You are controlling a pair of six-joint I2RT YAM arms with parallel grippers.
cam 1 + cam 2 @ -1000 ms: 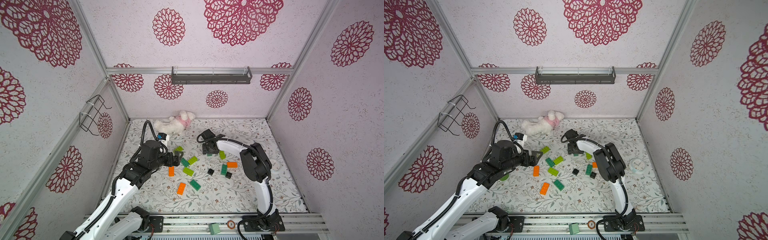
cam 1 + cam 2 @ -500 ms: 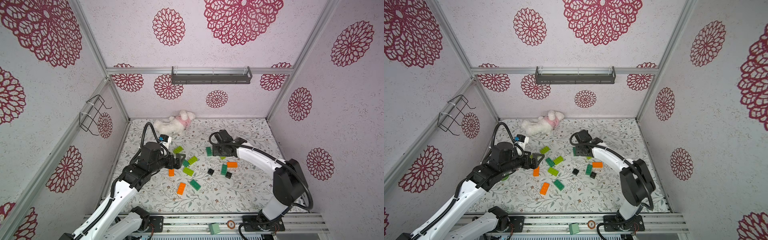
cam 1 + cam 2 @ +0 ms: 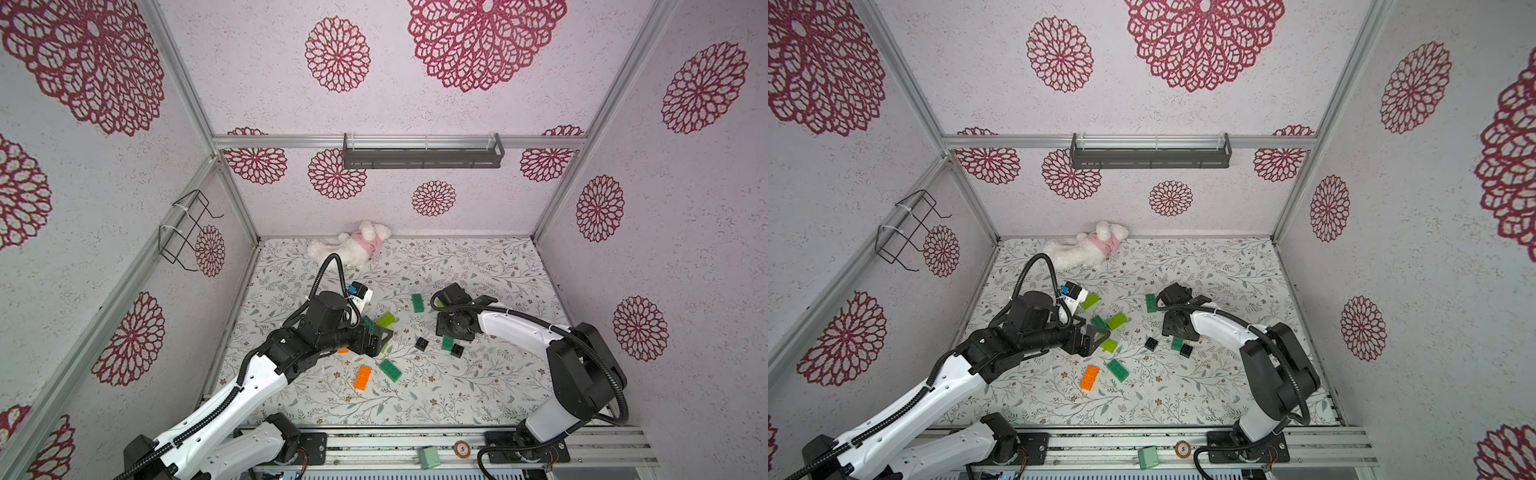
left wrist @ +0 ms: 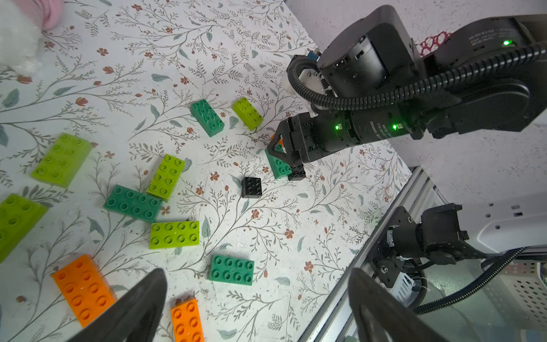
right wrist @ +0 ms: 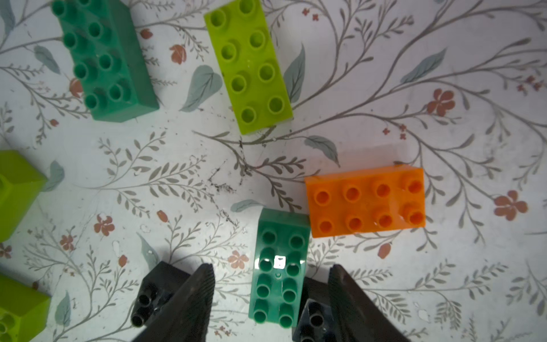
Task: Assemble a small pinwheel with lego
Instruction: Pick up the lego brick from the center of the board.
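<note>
Dark green brick (image 5: 278, 266): glossy, eight studs up, lying flat between the right gripper (image 5: 270, 268) fingers, which are spread and clear of it.
Orange brick (image 5: 365, 201): just past one fingertip.
Left gripper (image 4: 257, 275): spread wide, holding nothing.
Surface: scuffed floral mat (image 3: 457, 395).
Room: pale walls (image 3: 490, 212), red rosette print.

Across my flowered counter (image 3: 478, 386) a white plush toy (image 3: 353, 254) lies by the back wall. A grey shelf (image 3: 422, 156) hangs above it, and a wire rack (image 3: 185, 232) on the left wall.

Both top views high, looking down on whole table (image 3: 457, 395); wrist views close, sharing bricks (image 4: 174, 235).
</note>
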